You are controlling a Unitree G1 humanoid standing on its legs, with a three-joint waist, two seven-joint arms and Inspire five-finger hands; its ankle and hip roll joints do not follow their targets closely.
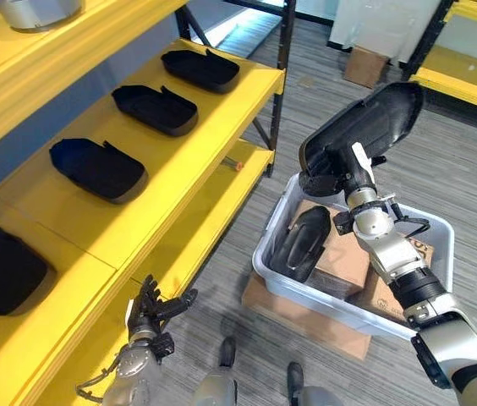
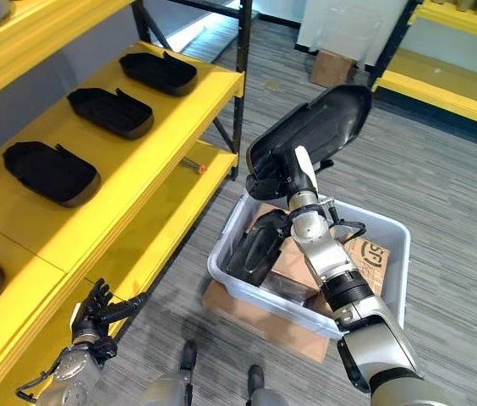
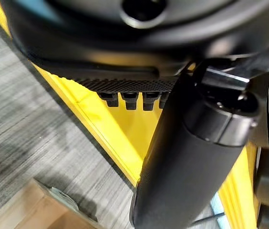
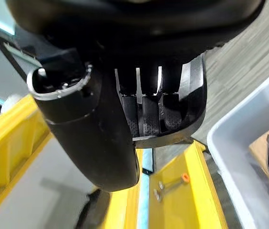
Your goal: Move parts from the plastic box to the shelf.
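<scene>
Right hand (image 1: 333, 179) curled round the lower end of a black part (image 1: 365, 127), held up tilted above the box (image 1: 353, 315), at about 1 o'clock from centre. Right wrist view shows fingers (image 4: 149, 117) wrapped on the part's edge. Another part (image 1: 300, 244) leans inside the box on cardboard. Four parts lie in a row on the yellow shelf (image 1: 179, 182), running from 8 to 11 o'clock. Left hand (image 1: 154, 315) at 7 o'clock beside the shelf's lower level, fingers loosely spread, holding nothing.
</scene>
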